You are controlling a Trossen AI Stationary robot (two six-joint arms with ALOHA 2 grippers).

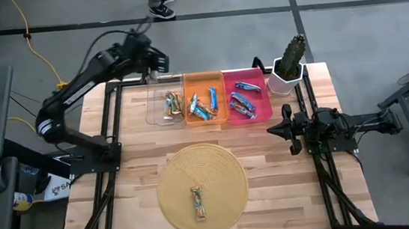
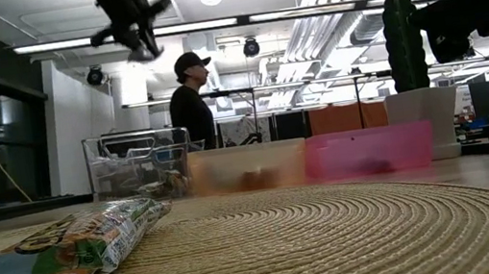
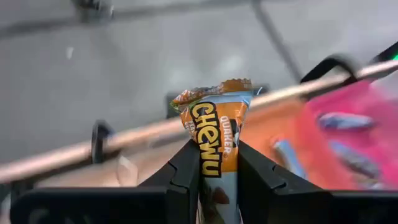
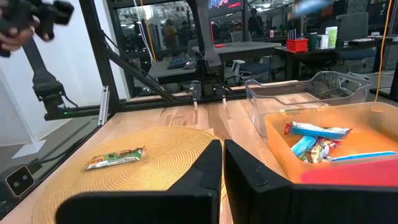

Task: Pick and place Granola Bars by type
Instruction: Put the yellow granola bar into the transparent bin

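We've got the left gripper (image 1: 152, 73) up high at the upper left of the overhead frame, fingers pinched on an orange bar (image 3: 214, 134) over the clear bin (image 1: 165, 107), while our closed, empty right gripper (image 1: 275, 130) waits mid-right and one bar (image 1: 197, 203) sits on the mat (image 1: 225, 169).

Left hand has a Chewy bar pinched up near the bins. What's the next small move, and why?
Probably lower the left hand toward the clear bin before opening. The orange-wrapped bar is clamped between its fingers, and the hand hangs high at the bin's far corner, so releasing now risks missing. The right hand waits shut by the pink bin.
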